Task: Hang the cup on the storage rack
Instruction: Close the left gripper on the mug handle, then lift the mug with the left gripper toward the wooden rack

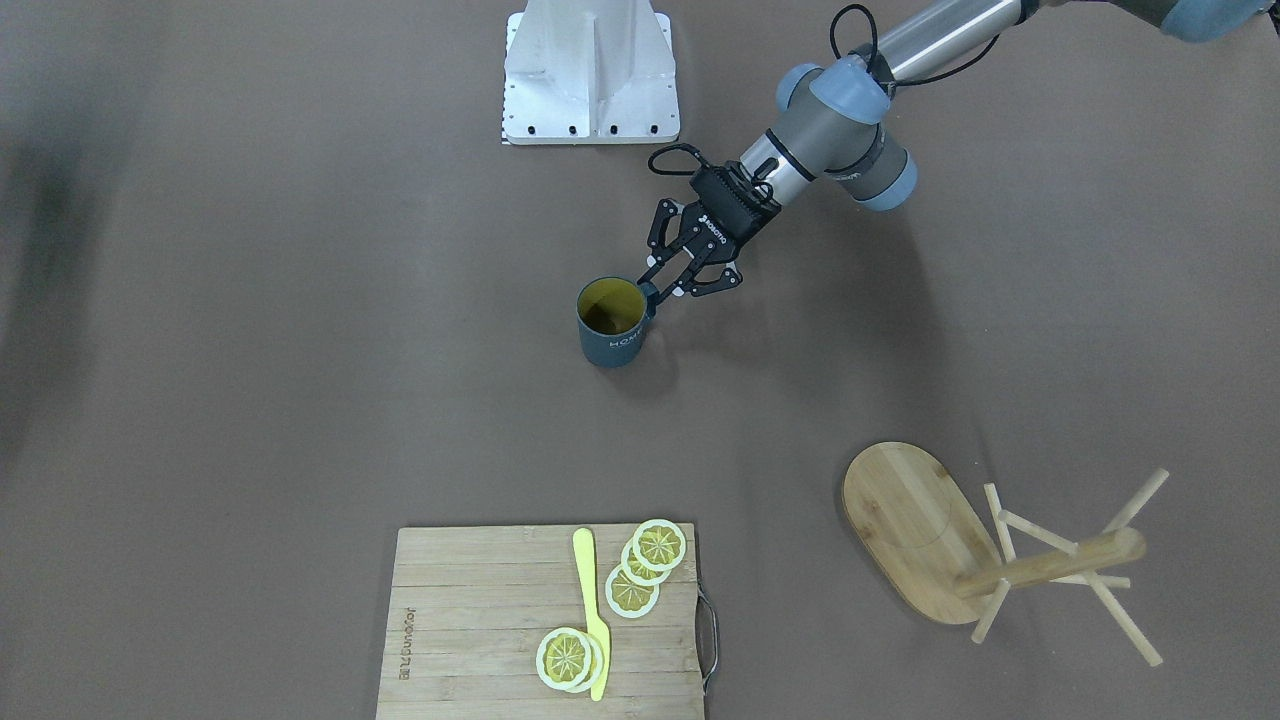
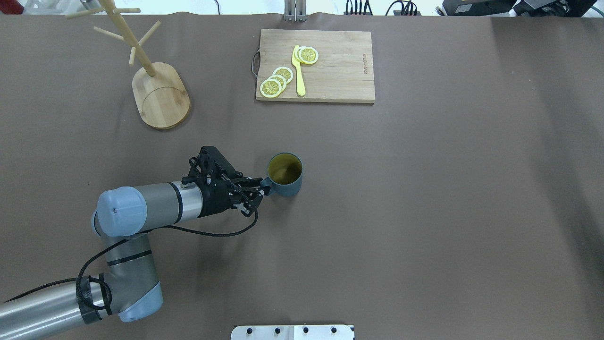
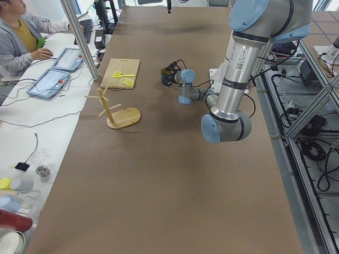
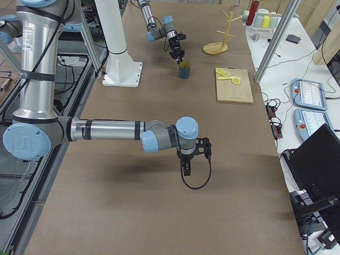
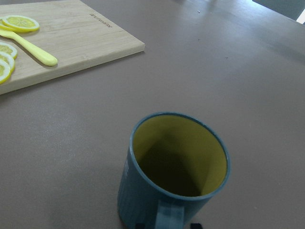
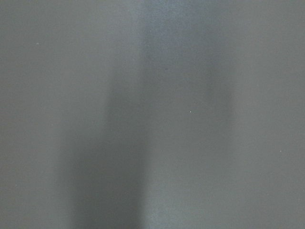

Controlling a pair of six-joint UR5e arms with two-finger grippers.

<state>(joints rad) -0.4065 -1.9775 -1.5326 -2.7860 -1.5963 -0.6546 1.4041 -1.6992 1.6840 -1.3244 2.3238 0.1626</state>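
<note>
The slate-blue cup [image 2: 285, 172] with a yellow-olive interior stands upright, mouth up, near the centre of the brown bench [image 2: 424, 212]. Its loop handle [image 5: 169, 217] points left, toward the left arm.

The left pincer [image 2: 264, 185] is level with the handle. Its 2 fingertips [image 5: 139, 225] sit 1 on each side of the handle, just beside it. Whether they are clenched on the handle or released cannot be told.

The light bamboo storage rack [image 2: 160, 94], with an oval base, round post and thin pegs, stands upright at the far left of the bench, well apart from the cup.

A rectangular wooden cutting board [image 2: 339, 71] lies at the far edge, beyond the cup. It carries yellow lemon slices [image 2: 276, 81] and a yellow plastic knife [image 2: 299, 75].

The right pincer [image 4: 186, 167] hangs over bare bench on the right side. Its state cannot be told.
</note>
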